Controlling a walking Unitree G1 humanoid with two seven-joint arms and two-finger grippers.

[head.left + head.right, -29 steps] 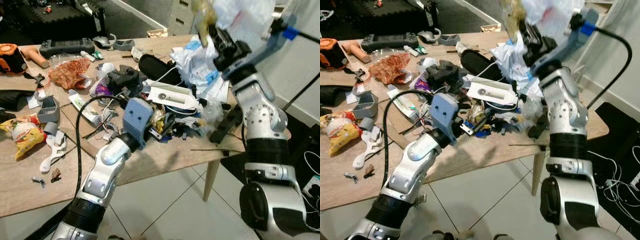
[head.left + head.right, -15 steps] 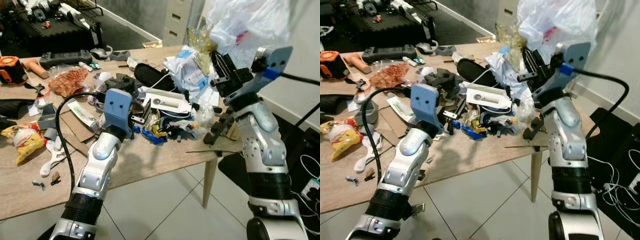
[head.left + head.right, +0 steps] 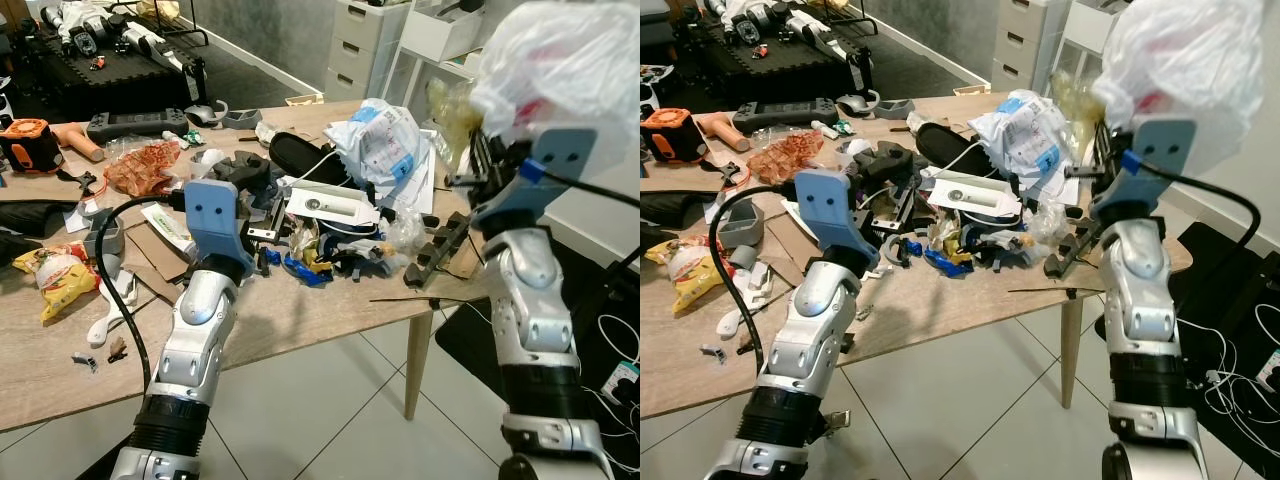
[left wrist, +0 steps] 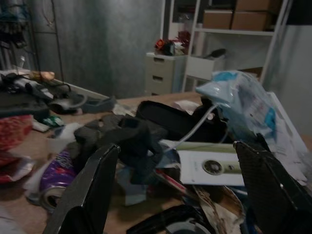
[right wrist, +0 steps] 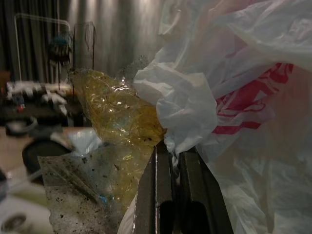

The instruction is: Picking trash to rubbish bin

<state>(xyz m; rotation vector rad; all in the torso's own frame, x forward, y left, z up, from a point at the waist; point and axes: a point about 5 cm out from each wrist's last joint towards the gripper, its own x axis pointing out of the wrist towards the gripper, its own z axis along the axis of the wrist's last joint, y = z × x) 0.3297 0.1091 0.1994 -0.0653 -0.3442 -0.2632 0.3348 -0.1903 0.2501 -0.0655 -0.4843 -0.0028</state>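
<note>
1. At the far left of the left eye view we see a wooden counter (image 3: 300,330) with a yellow snack packet (image 3: 55,280), a white spanner-shaped piece (image 3: 105,318) and a grey block (image 3: 100,238) on it; an orange-and-black tool (image 3: 28,145) and a dark game controller (image 3: 128,124) lie toward the upper left.
2. Left of centre, our left hand (image 4: 175,190) is lifted over the counter's clutter with its fingers spread wide and nothing between them. Its wrist view looks across a dark crumpled lump (image 4: 129,141), a purple can (image 4: 51,178) and a white box with a round printed dial (image 4: 212,168).
3. In the middle of the frame a heap of trash (image 3: 330,240) covers the counter, topped by a crumpled blue-and-white printed bag (image 3: 385,140) beside a black case (image 3: 305,155).
4. At the upper right, our right hand (image 5: 170,161) is raised well above the counter's right end. Its fingers are pressed together, pinching a white plastic bag with red print (image 5: 234,97) and a yellowish clear wrapper (image 5: 112,117), both hanging in the air.
</note>
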